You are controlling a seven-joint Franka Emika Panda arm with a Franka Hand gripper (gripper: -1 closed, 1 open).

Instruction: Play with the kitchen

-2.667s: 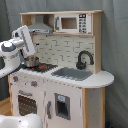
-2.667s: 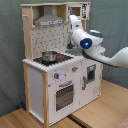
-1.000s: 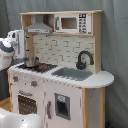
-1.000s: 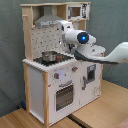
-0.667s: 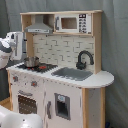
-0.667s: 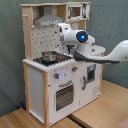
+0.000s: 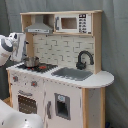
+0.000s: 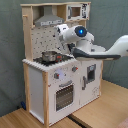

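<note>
The kitchen is a tall white and light-wood toy with a grey hood, a microwave, a black faucet and a grey sink. A small metal pot sits on the black stovetop. In the first exterior view my gripper hangs at the kitchen's left side, above and beside the pot. In the second exterior view the gripper is higher than the pot, in front of the backsplash. The oven door is closed.
A grey curtain hangs behind the kitchen. The kitchen stands on a wooden surface. My white arm reaches in from the second exterior view's right. A white rounded part fills the first exterior view's lower left corner.
The arm has swung towards the stove end of the kitchen, leftward in the second exterior view, and the gripper now hangs in front of the pot, higher than it. The pot and oven door have not moved.
</note>
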